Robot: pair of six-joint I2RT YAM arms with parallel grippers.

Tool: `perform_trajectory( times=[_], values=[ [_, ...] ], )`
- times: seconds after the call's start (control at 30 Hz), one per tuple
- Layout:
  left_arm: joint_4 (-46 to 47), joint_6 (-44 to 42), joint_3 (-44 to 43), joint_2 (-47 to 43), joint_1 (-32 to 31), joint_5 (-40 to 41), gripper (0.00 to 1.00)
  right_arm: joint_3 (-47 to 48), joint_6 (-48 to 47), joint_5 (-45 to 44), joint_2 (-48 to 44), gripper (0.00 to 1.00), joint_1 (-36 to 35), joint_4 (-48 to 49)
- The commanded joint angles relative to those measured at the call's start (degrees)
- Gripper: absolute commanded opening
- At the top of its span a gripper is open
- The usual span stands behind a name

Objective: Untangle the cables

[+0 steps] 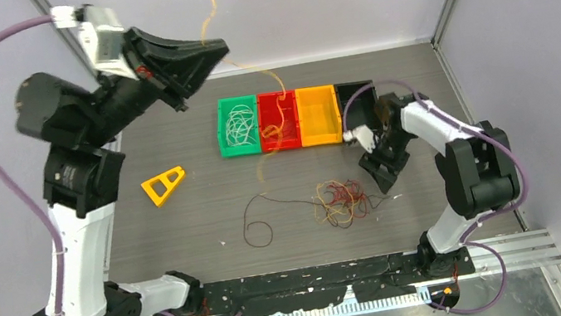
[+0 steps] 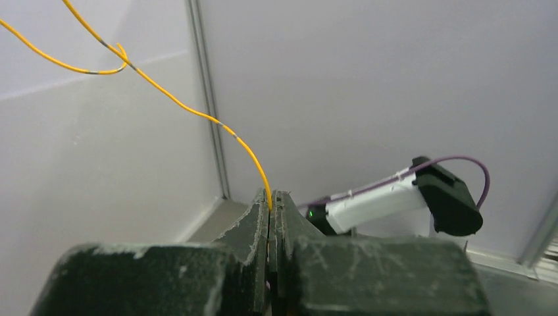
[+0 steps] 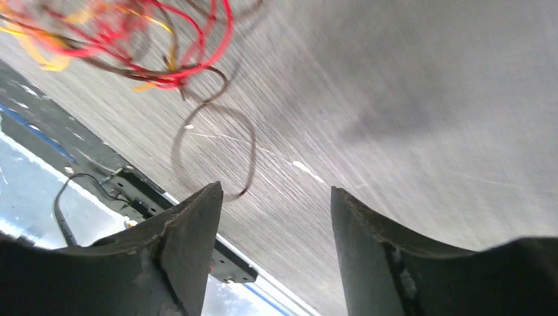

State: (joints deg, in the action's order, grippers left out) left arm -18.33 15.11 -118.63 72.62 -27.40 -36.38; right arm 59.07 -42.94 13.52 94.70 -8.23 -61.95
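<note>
Left gripper (image 1: 217, 50) is pinching a yellow-orange cable (image 2: 172, 97) tight, holding it high above the table's (image 1: 186, 222) back-left area; its tail is hanging in the air, its end out in front of the red bin (image 1: 282, 146). Cable tangle (image 1: 341, 202) is lying mid-table. Right gripper (image 1: 386, 169) is hovering just beside it, jaws apart, holding nothing.

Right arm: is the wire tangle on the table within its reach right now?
Likely yes. Its fingers stand open and empty just beside the tangle, only bare table between. The left arm is up high, holding a yellow wire, out of the way.
</note>
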Motion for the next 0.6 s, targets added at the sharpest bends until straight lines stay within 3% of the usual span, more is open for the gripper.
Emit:
perform_trajectory(
  times=[0.0, 0.2, 0.3, 0.43, 0.57],
  values=[
    [3.5, 0.5, 9.4, 0.1, -2.6, -3.1, 0.0, 15.1, -2.1, 13.0, -8.9, 0.73, 0.1, -9.1],
    [10.2, 0.3, 16.2, 5.1, -5.4, -3.0, 0.0, 31.5, 0.2, 21.5, -12.5, 0.8, 0.1, -15.3],
    [12.9, 1.2, 17.1, 7.7, -6.3, -2.8, 0.0, 37.5, 3.5, 28.2, -14.6, 0.9, 0.1, -14.0],
    [15.6, 4.6, 16.7, 10.3, -6.5, -2.2, 0.0, 40.5, 14.7, 38.6, -16.6, 0.92, 0.0, -7.4],
    [17.1, 7.6, 15.8, 12.2, -6.5, -1.7, 0.0, 35.6, 30.8, 44.1, -20.0, 0.95, -1.1, 9.0]
  ],
)
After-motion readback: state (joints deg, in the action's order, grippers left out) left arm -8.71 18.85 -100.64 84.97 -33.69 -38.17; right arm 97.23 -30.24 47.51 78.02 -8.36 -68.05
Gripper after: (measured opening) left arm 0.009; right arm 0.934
